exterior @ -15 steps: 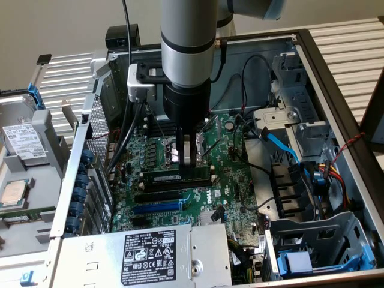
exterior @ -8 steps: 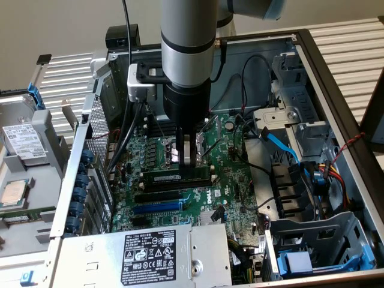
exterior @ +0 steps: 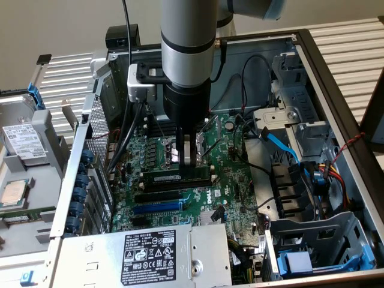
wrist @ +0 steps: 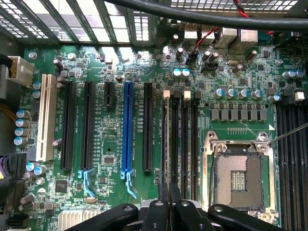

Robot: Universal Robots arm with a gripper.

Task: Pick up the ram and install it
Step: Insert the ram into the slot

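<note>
An open computer case (exterior: 336,72) lies on its side with the motherboard (exterior: 228,174) flat inside it. The gripper (exterior: 187,157) reaches straight down over the board, fingers (exterior: 191,153) closed on the upper edge of the ram (exterior: 177,177), which stands on edge at a memory slot (wrist: 166,139) directly beneath the fingertips. Beyond the ram lie the expansion slots (exterior: 157,206), then the power supply (exterior: 150,252) at the case edge. In the wrist view, the processor socket (wrist: 239,175) sits beside the memory slots, close to the fingers. A drive cage (exterior: 312,240) occupies the case corner at the exterior view's right.
</note>
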